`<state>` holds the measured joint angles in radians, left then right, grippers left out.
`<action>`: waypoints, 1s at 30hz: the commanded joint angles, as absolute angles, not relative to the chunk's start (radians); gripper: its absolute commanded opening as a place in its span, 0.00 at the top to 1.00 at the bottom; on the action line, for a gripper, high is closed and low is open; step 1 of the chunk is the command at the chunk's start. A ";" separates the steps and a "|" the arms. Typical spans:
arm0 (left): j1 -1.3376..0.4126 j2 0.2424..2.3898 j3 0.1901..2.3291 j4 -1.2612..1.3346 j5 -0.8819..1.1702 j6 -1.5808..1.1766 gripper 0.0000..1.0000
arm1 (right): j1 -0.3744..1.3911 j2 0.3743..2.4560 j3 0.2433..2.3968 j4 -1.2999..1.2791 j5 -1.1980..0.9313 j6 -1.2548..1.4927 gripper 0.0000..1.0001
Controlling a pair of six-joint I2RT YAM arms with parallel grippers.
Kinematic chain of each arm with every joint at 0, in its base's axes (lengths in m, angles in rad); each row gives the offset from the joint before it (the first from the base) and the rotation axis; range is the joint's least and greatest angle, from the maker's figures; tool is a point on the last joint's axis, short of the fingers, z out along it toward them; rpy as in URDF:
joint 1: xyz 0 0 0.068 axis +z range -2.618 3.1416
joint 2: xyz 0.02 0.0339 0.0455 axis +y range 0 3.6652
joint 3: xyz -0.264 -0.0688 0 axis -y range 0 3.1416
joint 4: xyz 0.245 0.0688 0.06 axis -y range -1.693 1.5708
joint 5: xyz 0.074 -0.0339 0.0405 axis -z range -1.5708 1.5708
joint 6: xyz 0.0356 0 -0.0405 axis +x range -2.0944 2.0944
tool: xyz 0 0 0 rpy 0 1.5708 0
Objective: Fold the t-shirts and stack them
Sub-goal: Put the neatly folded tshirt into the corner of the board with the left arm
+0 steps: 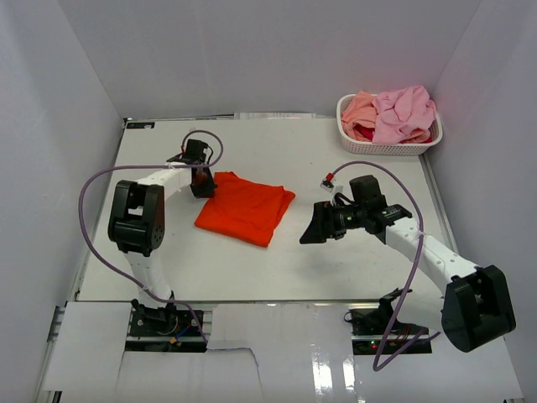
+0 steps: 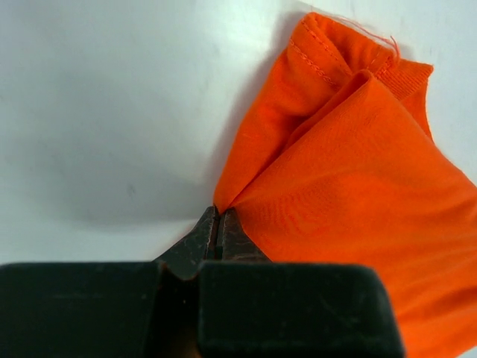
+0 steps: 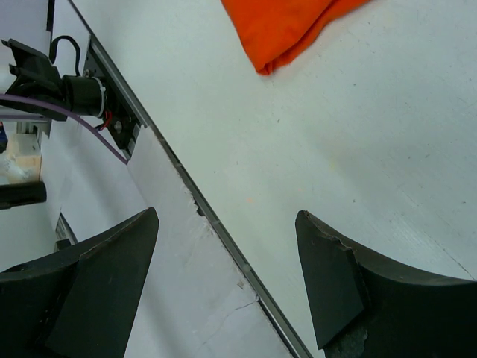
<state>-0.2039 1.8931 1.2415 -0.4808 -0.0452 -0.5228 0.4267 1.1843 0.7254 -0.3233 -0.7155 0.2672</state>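
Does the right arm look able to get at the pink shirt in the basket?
Probably yes: the right end effector is open and empty, the pink shirt sits atop the basket's pile, and nothing stands between.

- left arm (image 1: 134, 218): base at near edge of worktop (image 1: 352, 277), elbow raised over left side, forearm reaching toward far edge
- left hand (image 1: 201, 186): pointing down, low over far-left part of worktop, jaws pressed together, pinching edge of orange-red t-shirt (image 2: 335, 194)
- right arm (image 1: 432, 256): base at near right corner, forearm stretched inward over right half of worktop
- right hand (image 1: 309, 228): raised off worktop, aimed toward left edge, fingers (image 3: 328, 283) spread wide, well apart from t-shirt
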 commanded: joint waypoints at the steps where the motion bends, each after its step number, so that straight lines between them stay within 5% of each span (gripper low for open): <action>1: -0.166 1.951 1.339 -0.535 -0.123 -0.451 1.00 | 0.423 1.155 0.732 -0.313 -0.747 0.258 0.20; 30: 0.113 2.629 2.244 -0.529 -0.094 -0.319 1.00 | 0.436 1.135 0.646 -0.273 -0.753 0.273 0.20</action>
